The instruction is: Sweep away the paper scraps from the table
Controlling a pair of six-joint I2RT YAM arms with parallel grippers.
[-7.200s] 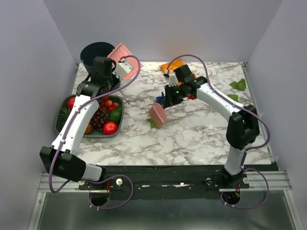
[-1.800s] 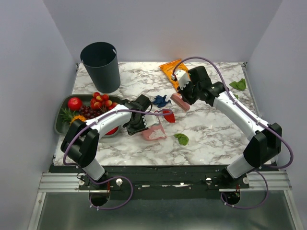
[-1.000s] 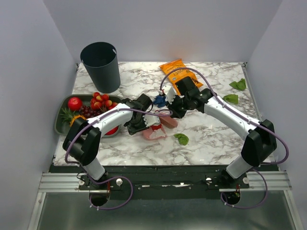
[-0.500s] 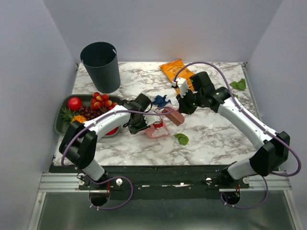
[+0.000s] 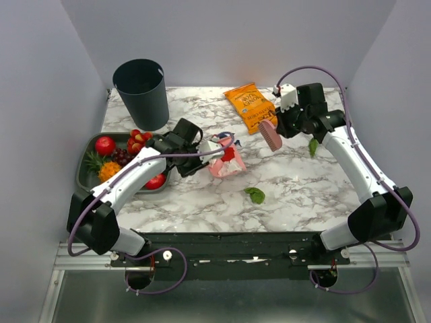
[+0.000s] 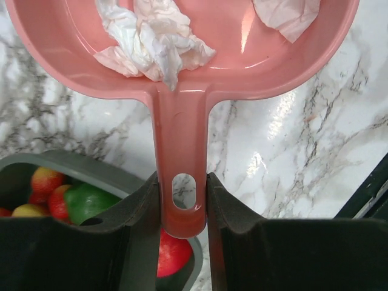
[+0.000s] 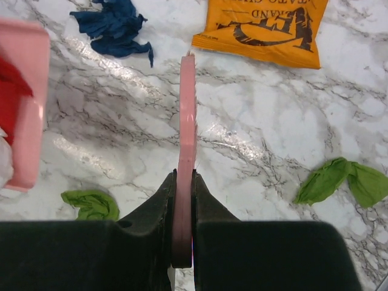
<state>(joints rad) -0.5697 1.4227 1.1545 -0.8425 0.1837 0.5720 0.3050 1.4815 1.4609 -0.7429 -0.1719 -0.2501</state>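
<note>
My left gripper point(image 5: 201, 152) is shut on the handle of the pink dustpan point(image 5: 225, 161) and holds it tilted over the marble table point(image 5: 289, 188). The left wrist view shows the handle between my fingers point(image 6: 183, 194) and pale crumpled paper scraps point(image 6: 154, 39) in the pan point(image 6: 242, 54). A red scrap point(image 5: 229, 154) also lies in it. My right gripper point(image 5: 281, 126) is shut on a pink brush point(image 5: 271, 136), seen edge-on in the right wrist view point(image 7: 188, 121). A blue scrap point(image 7: 115, 24) and two green scraps point(image 7: 91, 203) point(image 7: 342, 182) lie on the table.
An orange snack bag point(image 5: 250, 106) lies at the back centre. A dark bin point(image 5: 141, 84) stands at the back left. A grey tray point(image 5: 87, 176) of toy fruit sits at the left edge. Green scraps lie at the front centre point(image 5: 254, 195) and right point(image 5: 313, 145).
My left gripper has lifted the dustpan and carried it back with the red scrap in it. My right arm has swung the brush back and right, away from the pan.
</note>
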